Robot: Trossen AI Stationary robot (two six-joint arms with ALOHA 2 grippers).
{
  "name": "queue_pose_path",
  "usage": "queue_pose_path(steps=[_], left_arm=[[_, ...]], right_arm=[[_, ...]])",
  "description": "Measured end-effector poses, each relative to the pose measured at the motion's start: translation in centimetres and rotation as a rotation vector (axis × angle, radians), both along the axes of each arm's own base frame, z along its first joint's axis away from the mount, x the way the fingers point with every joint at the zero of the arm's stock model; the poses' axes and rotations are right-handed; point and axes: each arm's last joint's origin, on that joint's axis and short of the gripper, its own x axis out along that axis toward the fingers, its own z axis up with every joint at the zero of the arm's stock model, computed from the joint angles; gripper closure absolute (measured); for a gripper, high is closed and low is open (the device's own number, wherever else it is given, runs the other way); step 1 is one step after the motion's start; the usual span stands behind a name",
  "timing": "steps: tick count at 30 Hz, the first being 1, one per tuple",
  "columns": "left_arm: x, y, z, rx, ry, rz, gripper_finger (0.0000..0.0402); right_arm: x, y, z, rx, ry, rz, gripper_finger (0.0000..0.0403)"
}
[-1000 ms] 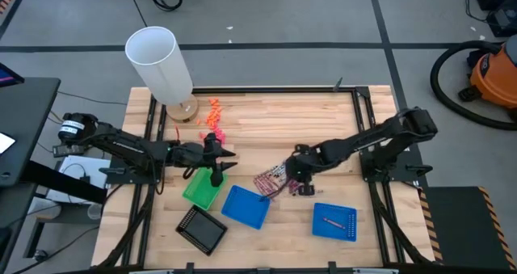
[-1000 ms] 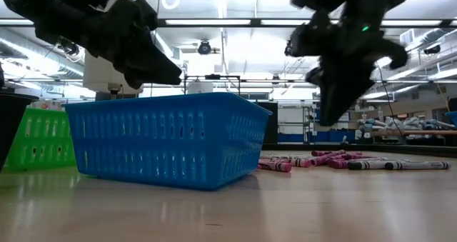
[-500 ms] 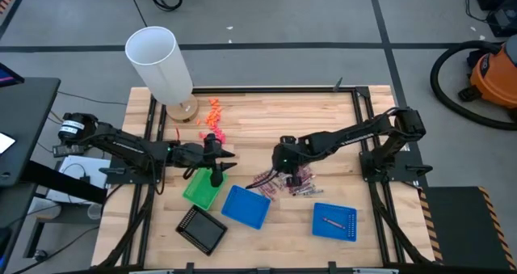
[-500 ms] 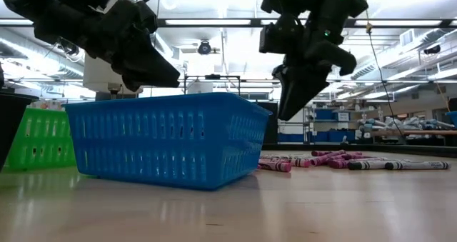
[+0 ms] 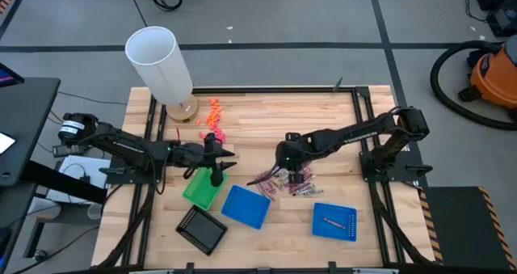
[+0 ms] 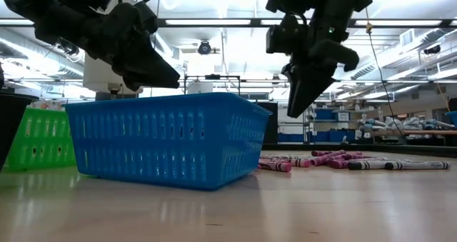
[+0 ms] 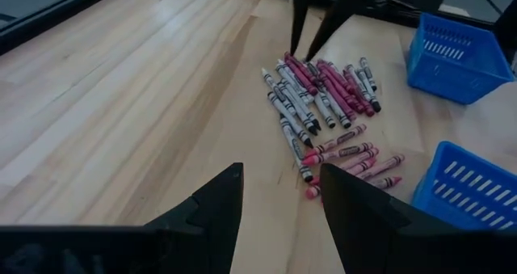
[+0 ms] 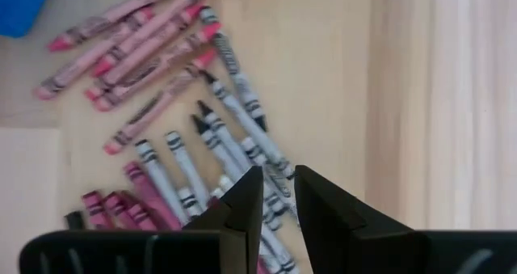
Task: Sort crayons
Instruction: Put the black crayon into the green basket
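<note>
Several crayons (image 5: 283, 183) lie in a loose pile on the wooden table, pinkish-red, maroon and silvery-grey; they also show in the left wrist view (image 7: 323, 104) and the right wrist view (image 8: 186, 104). My right gripper (image 5: 281, 166) hangs above the pile's far edge, pointing steeply down, its fingers (image 8: 242, 201) a narrow gap apart with nothing between them. My left gripper (image 5: 216, 159) hovers open and empty above the far end of the green tray (image 5: 200, 191). One crayon (image 5: 331, 221) lies in the right blue tray (image 5: 349, 225).
A second blue tray (image 5: 245, 207) sits on the table just left of the pile, and a black tray (image 5: 202, 229) lies at the near left. A white cylinder (image 5: 160, 64) stands at the far left, with orange and pink chunky bits (image 5: 214, 112) beside it.
My right gripper has gone toward the table's far edge and a little toward its left, rising slightly from low over the pile to above its far edge. Its finger gap looks unchanged. The left arm has kept still.
</note>
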Motion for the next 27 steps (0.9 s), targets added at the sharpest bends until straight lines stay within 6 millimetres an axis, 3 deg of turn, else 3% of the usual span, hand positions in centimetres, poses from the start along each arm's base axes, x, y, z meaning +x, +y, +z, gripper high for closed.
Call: queue_pose_path(steps=[7, 12, 18, 27], left_arm=[[0.3, -0.1, 0.7, -0.016, 0.059, 0.000, 0.0225], [0.5, -0.4, 2.1, -0.027, 0.292, 0.015, 0.0225], [0.0, -0.1, 4.4, -0.124, 0.469, 0.132, 0.0225], [0.5, 1.3, 3.9, -0.326, 0.507, 0.238, 0.0225]], right_arm=[[0.7, 0.5, 0.2, 0.026, -0.084, 0.037, 0.0319], [1.2, 0.2, -1.0, 0.004, -0.229, 0.137, 0.0319], [1.6, -1.2, -1.5, -0.010, -0.378, 0.089, 0.0319], [0.8, -1.7, -3.3, -0.063, -0.605, 0.067, 0.0319]])
